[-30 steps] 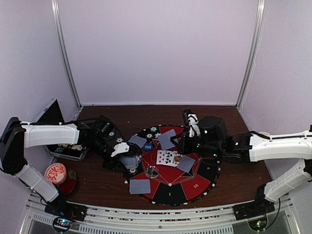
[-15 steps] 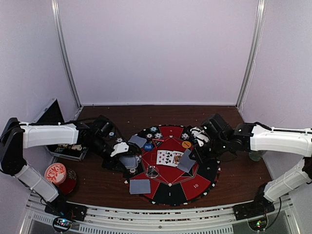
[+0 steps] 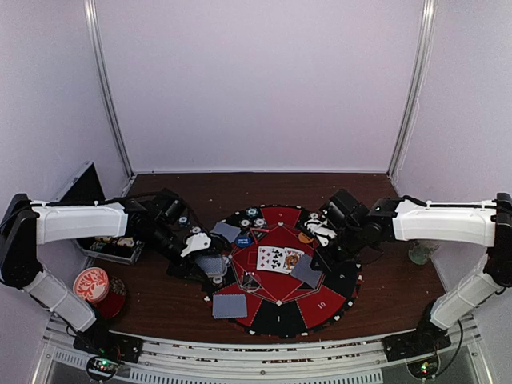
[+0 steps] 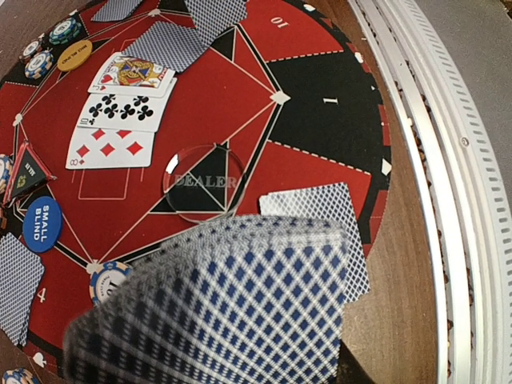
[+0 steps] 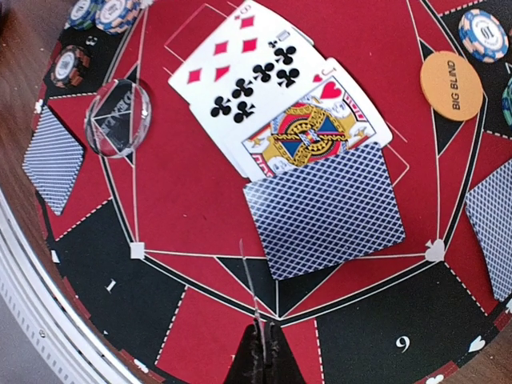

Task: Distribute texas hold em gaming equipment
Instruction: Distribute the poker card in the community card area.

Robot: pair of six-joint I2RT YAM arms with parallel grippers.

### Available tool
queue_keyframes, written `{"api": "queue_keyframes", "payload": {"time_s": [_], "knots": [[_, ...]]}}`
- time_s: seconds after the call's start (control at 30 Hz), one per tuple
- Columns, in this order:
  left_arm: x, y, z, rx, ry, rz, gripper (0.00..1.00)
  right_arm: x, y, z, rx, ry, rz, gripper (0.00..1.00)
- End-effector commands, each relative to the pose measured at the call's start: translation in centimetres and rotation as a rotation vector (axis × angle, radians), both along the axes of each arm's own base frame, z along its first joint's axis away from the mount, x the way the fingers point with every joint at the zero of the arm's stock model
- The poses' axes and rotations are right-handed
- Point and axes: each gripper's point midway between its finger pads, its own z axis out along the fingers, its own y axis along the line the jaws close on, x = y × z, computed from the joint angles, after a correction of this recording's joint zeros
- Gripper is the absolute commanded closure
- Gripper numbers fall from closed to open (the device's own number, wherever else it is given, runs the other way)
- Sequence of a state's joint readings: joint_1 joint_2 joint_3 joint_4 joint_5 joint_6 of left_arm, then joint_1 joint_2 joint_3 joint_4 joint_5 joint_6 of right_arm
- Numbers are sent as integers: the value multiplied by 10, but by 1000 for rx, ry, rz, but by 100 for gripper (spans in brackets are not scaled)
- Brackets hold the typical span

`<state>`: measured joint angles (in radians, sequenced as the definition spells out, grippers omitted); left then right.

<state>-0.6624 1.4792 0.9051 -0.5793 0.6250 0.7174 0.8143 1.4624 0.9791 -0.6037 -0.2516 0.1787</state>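
Observation:
My left gripper (image 3: 202, 258) is shut on a deck of blue-backed playing cards (image 4: 232, 312) over the left edge of the red-and-black mat (image 3: 280, 318); the deck hides its fingers in the left wrist view. My right gripper (image 5: 261, 356) is shut on a single card (image 5: 250, 288), seen edge-on, above the mat's right side (image 3: 322, 253). Three face-up cards (image 5: 264, 96) lie at the mat's centre, a face-down card (image 5: 328, 210) overlapping the jack. The orange big blind disc (image 5: 451, 86), blue small blind disc (image 4: 42, 224), clear dealer button (image 4: 202, 182) and striped chips (image 4: 110, 280) lie on the mat.
More face-down cards lie on the mat's near side (image 3: 230, 306) and far left (image 3: 226, 231). A red-and-white patterned disc (image 3: 90, 283) and a dark tray (image 3: 112, 250) sit at the left. A metal rail (image 3: 240, 364) runs along the front edge.
My right arm has swung from over the mat's far middle to its right side, taking its card along. The left arm and deck have stayed put.

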Motion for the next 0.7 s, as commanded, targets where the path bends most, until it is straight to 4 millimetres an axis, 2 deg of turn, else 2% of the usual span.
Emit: {"api": "queue_keyframes", "payload": {"time_s": [0.0,0.17,0.3,0.4,0.67], "knots": [[-3,-4,11,-39,-17,-29,61,14,-8,-9,-47,-2,-28,100],[-3,-4,9,-35,-13,-30,61,26,-22,-23,-99,1,-82,100],[-3,-4,11,-39,-15,-30,61,32,-28,-24,-116,-15,-101,100],[-4,-4,10,-39,-12,-32,61,37,-31,-23,-135,-37,-114,93],[-3,-5,10,-38,-9,-31,61,50,-38,-27,-205,-68,-135,85]]}}
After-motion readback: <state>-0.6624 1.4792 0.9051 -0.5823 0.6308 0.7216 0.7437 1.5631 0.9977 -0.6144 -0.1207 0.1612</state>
